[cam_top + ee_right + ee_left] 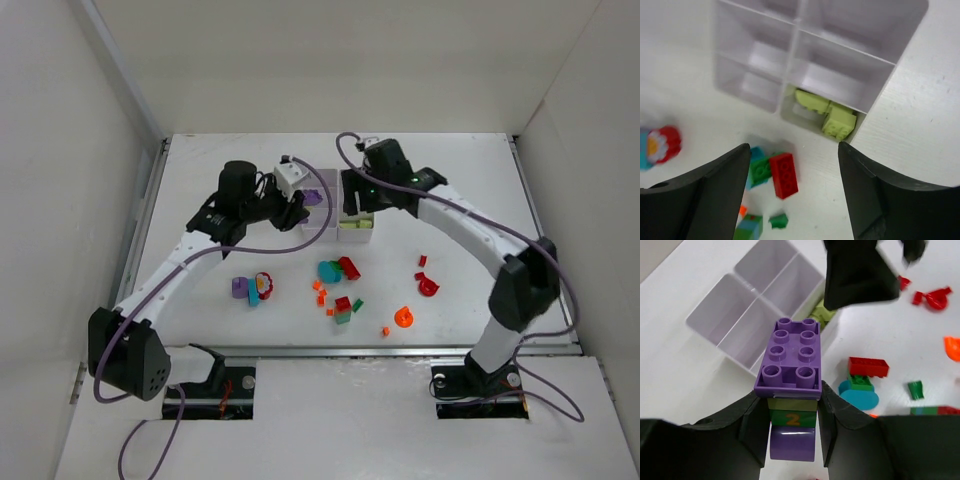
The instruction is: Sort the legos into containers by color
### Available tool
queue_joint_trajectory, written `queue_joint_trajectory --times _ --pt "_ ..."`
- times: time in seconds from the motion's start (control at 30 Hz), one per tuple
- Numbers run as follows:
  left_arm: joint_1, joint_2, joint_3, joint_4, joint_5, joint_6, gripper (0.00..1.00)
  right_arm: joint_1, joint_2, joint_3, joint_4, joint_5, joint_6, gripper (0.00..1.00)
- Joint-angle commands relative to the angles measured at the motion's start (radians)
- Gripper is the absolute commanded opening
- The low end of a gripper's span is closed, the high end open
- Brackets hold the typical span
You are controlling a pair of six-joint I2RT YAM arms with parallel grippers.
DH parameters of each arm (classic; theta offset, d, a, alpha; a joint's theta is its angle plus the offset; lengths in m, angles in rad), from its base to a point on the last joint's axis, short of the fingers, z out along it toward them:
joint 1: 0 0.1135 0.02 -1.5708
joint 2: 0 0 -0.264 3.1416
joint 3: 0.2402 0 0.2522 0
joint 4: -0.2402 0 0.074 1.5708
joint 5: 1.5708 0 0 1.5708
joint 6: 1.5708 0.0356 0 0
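White bench (200,200), seen from above, with one white tray (320,230) near the middle. Two arms reach in. The left arm (190,250) ends just left of the tray, and one purple brick (313,197) sits at its tip by the tray's left side. The right arm (470,225) ends over the tray's right side. Loose legos lie on the bench nearer the arm bases: a purple, teal and red bunch (252,288), a teal and red bunch (337,269), some red bits (426,284) and a few orange pieces (403,318).

From the left wrist, the left fingers (735,440) squeeze the purple brick, one on each side. The brick has eight bumps on top. Under it, between the fingers, are a lime green strip, a dark green piece (792,418) with an orange 2, and a purple piece. The brick hangs right by the tray, and four compartments show here. Further off, one red brick (868,366) lies on one dark green brick (860,382) and one teal round piece (858,399).

From the right wrist, the right fingers (715,195) stand wide apart and hold no brick. The tray has six compartments, two across and three deep. Two lime green bricks (840,120) lie in the corner compartment closest to the fingers. At the left edge is one red round piece (665,144) with a white flower.
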Motion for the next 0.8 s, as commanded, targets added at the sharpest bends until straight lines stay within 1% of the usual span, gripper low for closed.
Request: queue_joint_trajectory --times 0.0,0.03,0.07,0.1,0.13,0.17,0.23,0.27,0.3,0.37,0.4,0.43,0.5,0.53,0.6,0.63,0.73,0.77 --pt "0.001 -0.087 0.019 -0.024 0.252 0.196 0.00 -0.030 -0.234 -0.046 0.183 -0.280 -0.279 0.76" --pt "0.001 -0.087 0.019 -0.024 0.288 0.224 0.00 -0.041 -0.261 -0.062 0.202 -0.418 -0.327 0.76" --pt "0.001 -0.096 0.019 -0.033 0.321 0.251 0.00 -0.050 -0.288 -0.091 0.234 -0.476 -0.373 0.76" --pt "0.001 -0.096 0.028 -0.042 0.352 0.280 0.00 -0.050 -0.329 -0.102 0.246 -0.525 -0.457 0.76" --pt "0.001 -0.096 0.040 -0.067 0.406 0.325 0.00 -0.059 -0.347 -0.112 0.259 -0.570 -0.496 0.76" --pt "0.001 -0.085 0.049 -0.081 0.429 0.340 0.00 -0.060 -0.363 -0.123 0.271 -0.652 -0.528 0.76" --pt "0.001 -0.072 0.068 -0.119 0.481 0.350 0.00 -0.070 -0.388 -0.152 0.306 -0.728 -0.593 0.76" --pt "0.001 -0.059 0.083 -0.133 0.501 0.369 0.00 -0.070 -0.398 -0.152 0.306 -0.810 -0.608 0.76" --pt "0.001 -0.059 0.083 -0.150 0.520 0.406 0.00 -0.079 -0.398 -0.152 0.306 -0.846 -0.621 0.76" --pt "0.001 -0.049 0.109 -0.178 0.559 0.425 0.00 -0.080 -0.362 -0.110 0.264 -0.904 -0.650 0.76" --pt "0.011 -0.049 0.109 -0.178 0.569 0.425 0.00 -0.080 -0.340 -0.084 0.227 -0.968 -0.670 0.76" --pt "0.011 -0.039 0.132 -0.191 0.578 0.437 0.00 -0.080 -0.291 -0.026 0.149 -1.001 -0.690 0.76" --pt "0.011 -0.027 0.142 -0.208 0.610 0.458 0.00 -0.080 -0.247 0.030 0.069 -1.079 -0.762 0.78" --pt "0.011 -0.027 0.154 -0.222 0.610 0.459 0.00 -0.080 -0.230 0.065 0.020 -1.092 -0.783 0.86" --pt "0.011 -0.018 0.163 -0.222 0.622 0.471 0.00 -0.080 -0.217 0.074 0.007 -1.081 -0.806 0.86" --pt "0.011 -0.018 0.163 -0.222 0.622 0.471 0.00 -0.069 -0.217 0.075 0.007 -1.039 -0.816 0.86" --pt "0.011 -0.009 0.163 -0.231 0.612 0.459 0.00 -0.043 -0.292 -0.008 0.104 -0.946 -0.816 0.83" --pt "0.011 -0.009 0.163 -0.231 0.612 0.459 0.00 -0.043 -0.320 -0.060 0.168 -0.935 -0.816 0.83"
